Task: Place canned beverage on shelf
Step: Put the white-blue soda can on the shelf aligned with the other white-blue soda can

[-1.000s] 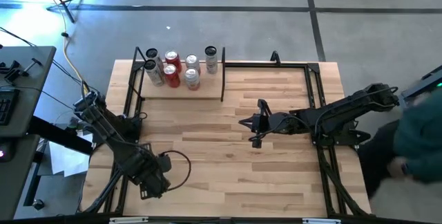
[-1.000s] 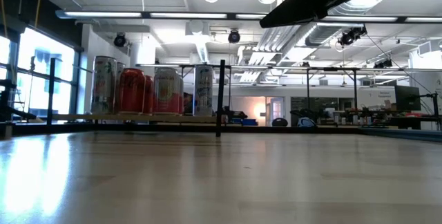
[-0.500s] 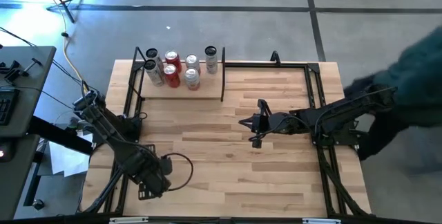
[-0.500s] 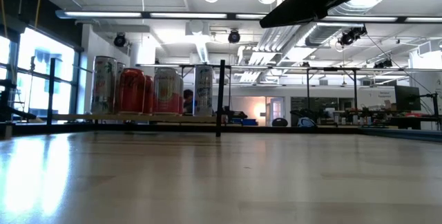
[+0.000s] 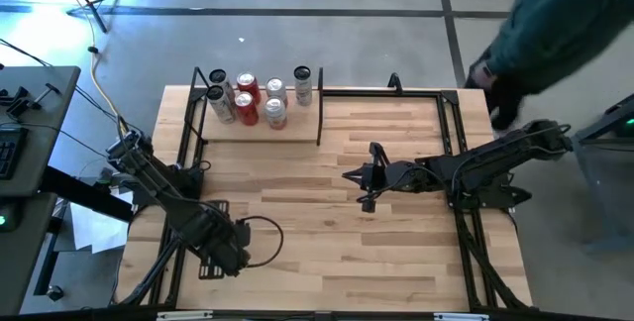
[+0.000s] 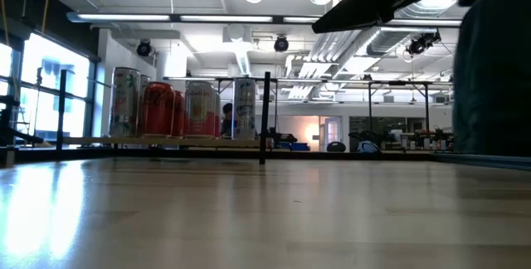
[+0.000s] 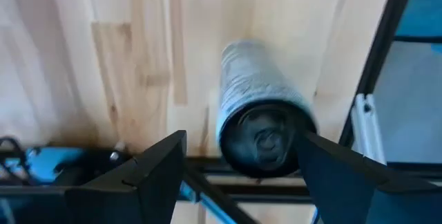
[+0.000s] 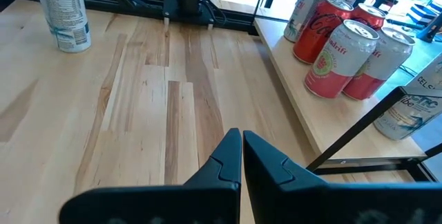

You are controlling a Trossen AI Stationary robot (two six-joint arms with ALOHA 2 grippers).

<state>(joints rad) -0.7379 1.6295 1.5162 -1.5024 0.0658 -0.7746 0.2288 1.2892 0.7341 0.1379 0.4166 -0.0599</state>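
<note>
Person (image 5: 555, 24) in a dark teal top is the big change: a second ago they were off the table's right edge, and now they're up past the far right corner, and they fill the right side of the low view too. My left arm has also turned a little, and its fingers have eased in a touch. Nothing else has moved.

The table (image 5: 327, 252) is pale wood planks with a thin black metal frame round the edges. The shelf (image 5: 263, 131) is a light wood board at the far left of the table, with thin black uprights at each end. Seven cans sit on it. Two are red (image 5: 247, 98), the rest silvery with printed labels (image 5: 276, 103), all upright and bunched close together, with one silver can (image 5: 303, 84) standing a bit apart near the right upright.

My left gripper (image 7: 242, 162) is down by the near left corner of the table with its fingers (image 7: 155, 172) spread wide. A silver can (image 7: 259, 124) sits right in front of them, dark end facing me. I'm not touching it, and I can't tell whether it's standing or lying. The right wrist view shows it (image 8: 63, 10) upright on the table, well away from the shelf.

My right gripper (image 5: 349, 174) hangs over the middle of the table, dark fingers (image 8: 228, 158) pressed fully together, holding nothing.
</note>
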